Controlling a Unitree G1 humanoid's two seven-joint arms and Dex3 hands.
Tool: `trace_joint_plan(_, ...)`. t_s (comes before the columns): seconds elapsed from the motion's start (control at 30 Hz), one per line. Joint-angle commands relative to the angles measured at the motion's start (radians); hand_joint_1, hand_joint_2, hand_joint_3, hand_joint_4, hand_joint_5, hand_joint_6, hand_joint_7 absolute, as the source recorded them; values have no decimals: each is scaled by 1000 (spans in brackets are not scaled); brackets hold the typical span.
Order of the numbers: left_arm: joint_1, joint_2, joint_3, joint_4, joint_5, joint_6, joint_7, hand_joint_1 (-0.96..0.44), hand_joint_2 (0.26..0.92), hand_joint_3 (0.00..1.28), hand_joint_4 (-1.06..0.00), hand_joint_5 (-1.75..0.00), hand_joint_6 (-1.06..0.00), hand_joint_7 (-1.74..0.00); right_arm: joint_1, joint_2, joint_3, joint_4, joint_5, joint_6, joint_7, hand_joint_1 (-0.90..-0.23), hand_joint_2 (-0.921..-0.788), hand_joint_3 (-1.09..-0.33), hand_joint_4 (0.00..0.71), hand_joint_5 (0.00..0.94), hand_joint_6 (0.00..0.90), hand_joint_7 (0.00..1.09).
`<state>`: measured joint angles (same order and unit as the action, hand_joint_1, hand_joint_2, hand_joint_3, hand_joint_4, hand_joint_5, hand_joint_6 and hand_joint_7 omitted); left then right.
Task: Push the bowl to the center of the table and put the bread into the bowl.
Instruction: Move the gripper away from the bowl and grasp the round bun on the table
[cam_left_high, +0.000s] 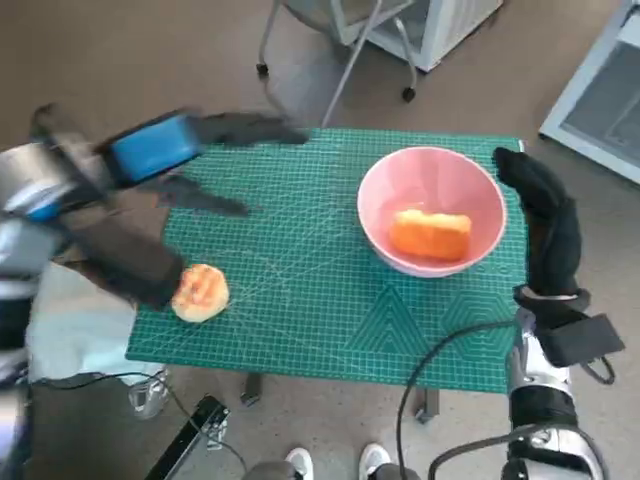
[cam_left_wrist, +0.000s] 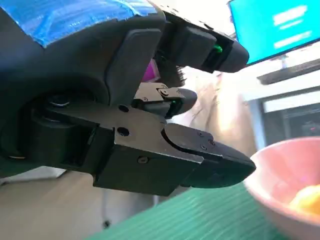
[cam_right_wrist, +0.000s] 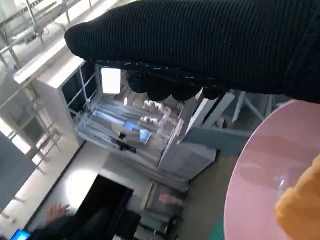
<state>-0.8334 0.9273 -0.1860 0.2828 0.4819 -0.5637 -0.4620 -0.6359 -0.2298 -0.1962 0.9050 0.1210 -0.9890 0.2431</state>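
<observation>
Inside the pink bowl, bread (long axis crosswise, left-right).

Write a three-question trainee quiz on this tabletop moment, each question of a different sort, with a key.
1. True or false: the pink bowl already holds an orange piece of bread.
2. The round bun lies: A) in the bowl, B) on the green mat near the left forearm, C) on the floor.
3. Fill in: the right hand is beside the bowl's ____ side.

Key: 1 true; 2 B; 3 right.
</observation>
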Motion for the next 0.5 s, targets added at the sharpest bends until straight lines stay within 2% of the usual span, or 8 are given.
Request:
trace_joint_plan(0.03, 109, 58, 62, -71, -69, 42, -67, 38, 817, 1, -385, -7, -561, -110, -10, 6, -1, 28, 27, 29, 30, -570, -921, -875, 356, 0, 31, 762)
trace_joint_plan(0.17, 188, 96, 105, -114, -105, 81, -112, 60, 818, 2, -389, -7, -561, -103, -20, 6, -1, 36, 38, 37, 50, -569, -921, -876, 359, 2, 31, 762)
trace_joint_plan(0.47, 290, 130, 144, -140, -106, 113, -157, 69, 805, 0, -400, -8, -562, -85, -33, 7, 6, 41, 34, 38, 65, -561, -921, -891, 371, 8, 27, 770)
trace_joint_plan(0.5, 295, 131, 142, -135, -103, 112, -159, 69, 788, 0, -412, -13, -572, -87, -34, 7, 7, 41, 32, 38, 64, -561, -921, -891, 375, 10, 28, 773)
